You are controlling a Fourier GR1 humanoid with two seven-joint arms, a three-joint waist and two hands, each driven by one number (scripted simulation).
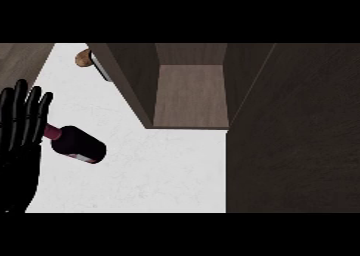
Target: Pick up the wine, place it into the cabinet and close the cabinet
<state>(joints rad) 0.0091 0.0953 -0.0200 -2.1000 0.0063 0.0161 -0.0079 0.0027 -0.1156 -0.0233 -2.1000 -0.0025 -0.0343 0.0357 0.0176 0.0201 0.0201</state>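
The wine bottle [79, 145] is dark with a red neck and a pale label. It lies tilted on the white counter [161, 170] at the left, its neck pointing toward my left hand [17, 135]. That hand stands at the view's left edge with its fingers straight up and open, and the bottle's neck meets its edge. Behind the bottle, the cabinet [190, 95] stands open, showing a bare wooden shelf inside. My right hand does not show.
A wide dark wooden panel [301, 130], apparently the cabinet's open door, fills the right side from top to bottom. A small brown object [83, 57] sits at the back left beside the cabinet's left wall [127, 80]. Dark wood [13, 65] borders the counter's far left.
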